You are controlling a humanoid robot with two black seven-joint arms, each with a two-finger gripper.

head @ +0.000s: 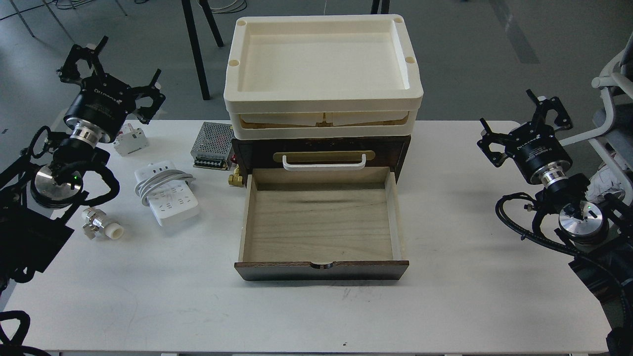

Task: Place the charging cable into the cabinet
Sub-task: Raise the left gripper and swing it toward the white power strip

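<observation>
You see: white charging cable point(167, 193) w/ white cord; dark brown cabinet point(321, 148), light wood drawer point(319, 222), brass plate point(324, 157), white handle point(324, 163); cream trays point(321, 99); silver mesh supply box point(212, 144); white table point(445, 277); black grippers point(106, 66) point(526, 123).

The table point(445, 306) is white and wide, with rounded corners; it fills most of the view. Behind it the floor point(470, 54) is grey and smooth; a darker stripe point(514, 32) crosses it at the upper right. Black legs point(195, 47) of some furniture stand on the floor at the upper left; a white chair point(610, 99) shows at the right edge; the light is even and soft.
</observation>
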